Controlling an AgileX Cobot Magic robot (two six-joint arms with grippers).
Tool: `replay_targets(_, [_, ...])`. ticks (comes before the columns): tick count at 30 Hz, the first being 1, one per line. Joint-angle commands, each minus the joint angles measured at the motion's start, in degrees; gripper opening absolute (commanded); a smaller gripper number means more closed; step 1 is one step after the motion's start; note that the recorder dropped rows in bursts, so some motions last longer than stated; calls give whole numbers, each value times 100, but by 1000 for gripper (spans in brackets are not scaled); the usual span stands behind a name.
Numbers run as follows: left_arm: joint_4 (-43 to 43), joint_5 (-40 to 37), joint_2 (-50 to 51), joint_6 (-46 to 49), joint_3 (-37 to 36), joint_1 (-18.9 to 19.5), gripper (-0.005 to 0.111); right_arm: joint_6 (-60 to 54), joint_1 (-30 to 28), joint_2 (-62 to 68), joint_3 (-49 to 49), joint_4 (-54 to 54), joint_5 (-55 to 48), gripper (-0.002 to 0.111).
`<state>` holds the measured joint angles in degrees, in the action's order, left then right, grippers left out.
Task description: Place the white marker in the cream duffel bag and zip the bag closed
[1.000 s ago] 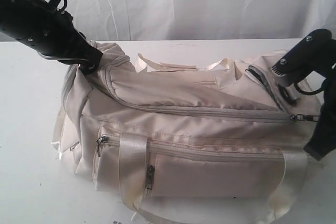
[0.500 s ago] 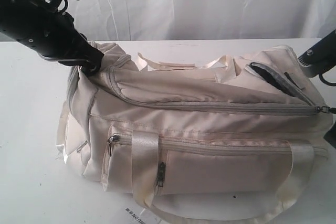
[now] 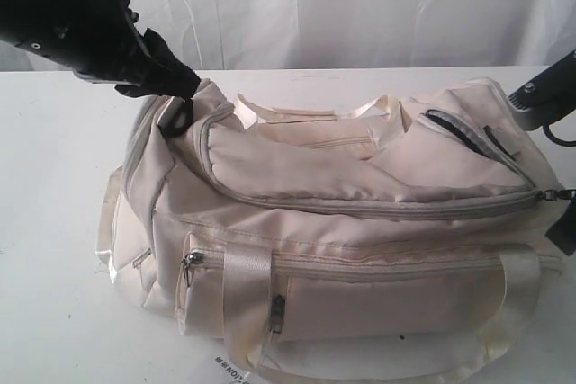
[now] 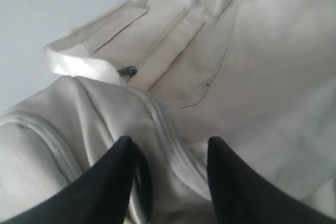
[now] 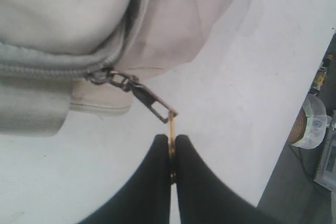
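White table [image 3: 54,222], one cream duffel bag [image 3: 360,231]

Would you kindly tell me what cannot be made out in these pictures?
- Marker: seen in no view; the bag hides its own inside, so whether the marker is in there is unknown.
- Right tool: cut off by the exterior view's right edge; only its wrist view shows it pinching the zipper pull.
- Label: cut by the exterior view's bottom edge, and its print is too small to read.
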<state>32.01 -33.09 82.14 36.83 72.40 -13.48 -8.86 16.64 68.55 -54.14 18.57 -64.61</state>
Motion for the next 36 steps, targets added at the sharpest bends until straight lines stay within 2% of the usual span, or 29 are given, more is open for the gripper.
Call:
replay_targets(1, [727,-305,-231,701,35,18,56,-143,-42,-30,22,-128,113,0])
replay_targets(4, [1359,-616,-272,1350,35,-139,57,-143,-42,-30,22,-128,204,0])
replay_targets(7, [1707,-798,-282,1925,35,-571,57,-190,-42,-30,22,-165,265,0])
replay_targets(10, [1597,-698,-272,2101,35,-1044,57,-264,-42,-30,22,-221,289,0])
replay_targets(14, [1190,-512,-235,2125,35,-1455,57,-264,-42,-30,22,-221,289,0])
replay_targets(27, [899,-655,349,2022,35,-1767,57,-291,-42,-30,22,-377,475,0])
replay_targets(36, [899,-38,689,2099,35,-2307,57,-305,-42,-30,22,-377,561,0])
